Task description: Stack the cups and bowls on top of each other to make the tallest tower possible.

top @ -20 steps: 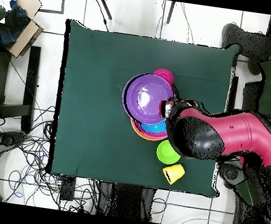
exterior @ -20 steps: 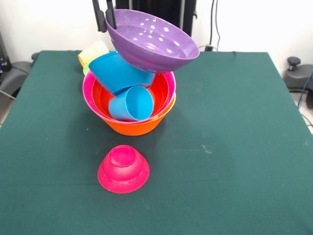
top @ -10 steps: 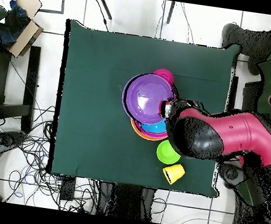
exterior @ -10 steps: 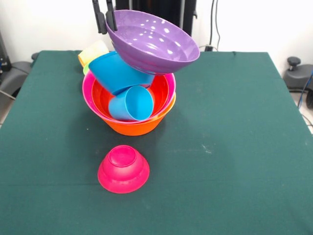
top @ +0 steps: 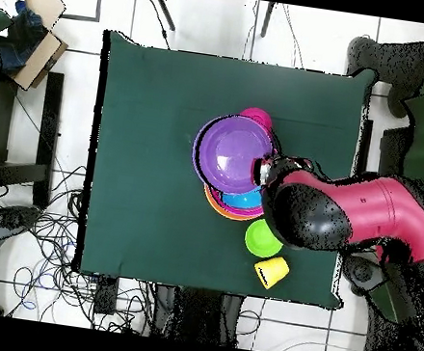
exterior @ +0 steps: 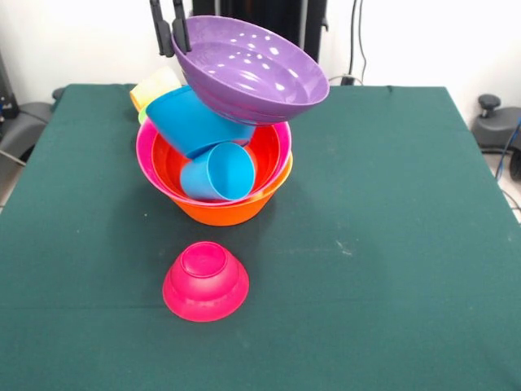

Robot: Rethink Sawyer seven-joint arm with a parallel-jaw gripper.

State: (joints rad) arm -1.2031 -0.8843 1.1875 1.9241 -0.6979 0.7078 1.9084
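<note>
At upper left of the front view, the claw pinches the rim of the glossy purple plastic bowl, tilted above the tower. Next, I judge: level it, then release.

- The claw is cut off by the top edge in the front view; only two dark fingers show at the purple bowl's rim.
- From above, the arm hides the claw.
- The yellow cup is half hidden behind the blue bowl.
- The green bowl barely shows in the front view.
</note>
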